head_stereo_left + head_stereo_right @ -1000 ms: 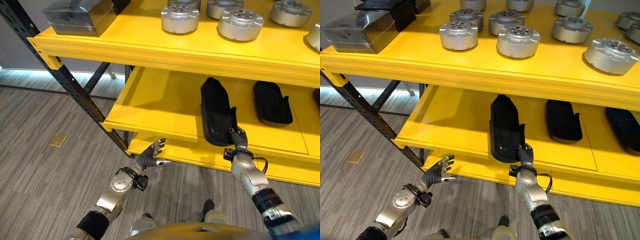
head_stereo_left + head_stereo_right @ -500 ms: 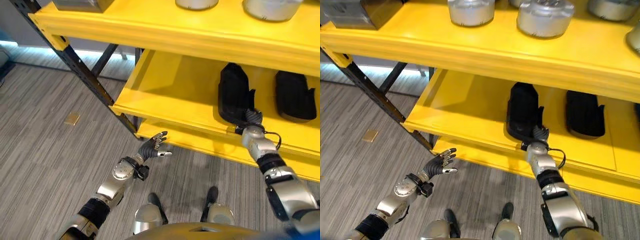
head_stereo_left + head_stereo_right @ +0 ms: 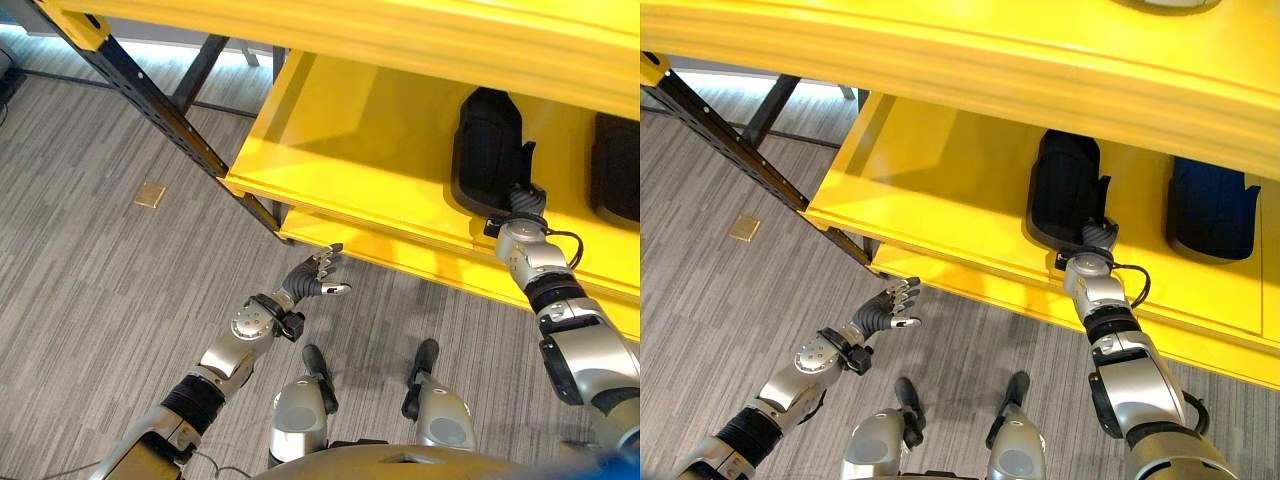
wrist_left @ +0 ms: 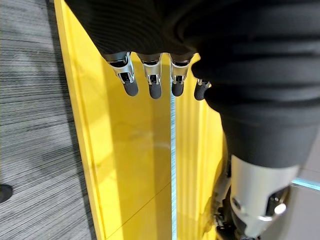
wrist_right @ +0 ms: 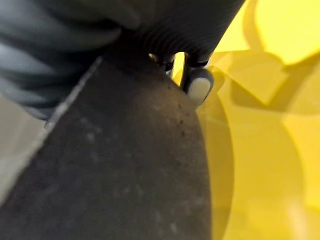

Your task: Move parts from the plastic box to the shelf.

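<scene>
Since a second ago my head camera has tipped downward; my right hand (image 3: 1092, 240) stays at the long black moulded part (image 3: 1068, 190) on the yellow shelf (image 3: 940, 215), grip unclear. Left hand (image 3: 887, 308) hangs spread.

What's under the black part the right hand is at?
The black part lies flat on the yellow shelf. The right hand is at its near end; the part's underside is hidden.

Black part (image 3: 1065, 188) flat on yellow shelf (image 3: 940, 200)
</scene>
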Available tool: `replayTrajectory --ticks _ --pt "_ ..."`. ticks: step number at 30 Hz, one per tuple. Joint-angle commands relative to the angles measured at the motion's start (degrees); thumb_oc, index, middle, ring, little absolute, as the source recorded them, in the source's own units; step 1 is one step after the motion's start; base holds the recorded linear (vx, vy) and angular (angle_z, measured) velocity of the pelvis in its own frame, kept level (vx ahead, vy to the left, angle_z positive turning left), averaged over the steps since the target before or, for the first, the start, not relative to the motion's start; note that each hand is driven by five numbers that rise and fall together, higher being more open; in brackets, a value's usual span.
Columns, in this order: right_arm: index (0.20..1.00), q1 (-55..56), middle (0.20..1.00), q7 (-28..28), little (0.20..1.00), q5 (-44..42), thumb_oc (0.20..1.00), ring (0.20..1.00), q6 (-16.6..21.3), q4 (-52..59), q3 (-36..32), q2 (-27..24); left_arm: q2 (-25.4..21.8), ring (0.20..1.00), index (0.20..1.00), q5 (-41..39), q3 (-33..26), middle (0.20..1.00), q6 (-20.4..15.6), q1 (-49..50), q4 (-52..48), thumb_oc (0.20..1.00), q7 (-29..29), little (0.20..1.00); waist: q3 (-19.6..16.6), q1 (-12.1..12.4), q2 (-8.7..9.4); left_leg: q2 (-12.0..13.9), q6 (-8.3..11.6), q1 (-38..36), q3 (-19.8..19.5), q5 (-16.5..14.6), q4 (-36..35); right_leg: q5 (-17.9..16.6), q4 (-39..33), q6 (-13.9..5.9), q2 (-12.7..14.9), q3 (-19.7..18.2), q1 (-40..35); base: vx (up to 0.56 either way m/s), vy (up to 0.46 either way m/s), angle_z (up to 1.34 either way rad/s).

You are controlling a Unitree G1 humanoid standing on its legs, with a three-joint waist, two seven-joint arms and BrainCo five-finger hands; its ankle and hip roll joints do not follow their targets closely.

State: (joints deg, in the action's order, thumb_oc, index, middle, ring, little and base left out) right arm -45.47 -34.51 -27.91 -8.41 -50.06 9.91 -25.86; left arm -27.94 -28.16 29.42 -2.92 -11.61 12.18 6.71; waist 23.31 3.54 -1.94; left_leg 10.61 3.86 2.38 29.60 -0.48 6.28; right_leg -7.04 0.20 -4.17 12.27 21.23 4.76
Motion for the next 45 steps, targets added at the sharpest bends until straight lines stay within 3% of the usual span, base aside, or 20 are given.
replayTrajectory --ticks 1,25,45 --pt "0.200 -6.43 0.200 -1.76 0.200 -1.37 0.200 0.200 2.78 -2.58 2.53 -3.35 -0.57 1.000 1.000 -2.03 2.25 1.000 -3.97 -0.20 -3.78 1.000 -1.68 1.000 -0.76 2.25 -1.71 0.03 0.55 2.51 -5.35 1.89 0.64 7.96 11.59 -4.24 2.25 -2.04 1.98 -0.04 0.000 -0.01" --pt "0.200 -17.63 0.200 -6.39 0.200 2.38 0.200 0.200 2.29 -7.05 7.79 -6.46 -0.71 1.000 1.000 -3.39 5.46 1.000 -5.38 -3.41 -4.28 1.000 -6.21 1.000 4.86 3.32 -3.17 0.31 1.71 7.11 -6.88 0.49 4.25 10.19 17.52 -4.70 3.30 -2.60 7.67 -0.01 0.000 0.00" --pt "0.200 -25.79 0.200 -9.54 0.200 2.47 0.200 0.200 1.47 -9.71 10.63 -10.57 -1.39 1.000 1.000 -3.68 9.35 1.000 -2.46 -3.82 -6.26 1.000 -7.34 1.000 6.45 3.55 -4.19 1.03 2.03 7.94 -6.71 0.10 5.48 11.35 21.07 -4.40 4.59 -1.29 9.62 0.02 -0.014 0.01"
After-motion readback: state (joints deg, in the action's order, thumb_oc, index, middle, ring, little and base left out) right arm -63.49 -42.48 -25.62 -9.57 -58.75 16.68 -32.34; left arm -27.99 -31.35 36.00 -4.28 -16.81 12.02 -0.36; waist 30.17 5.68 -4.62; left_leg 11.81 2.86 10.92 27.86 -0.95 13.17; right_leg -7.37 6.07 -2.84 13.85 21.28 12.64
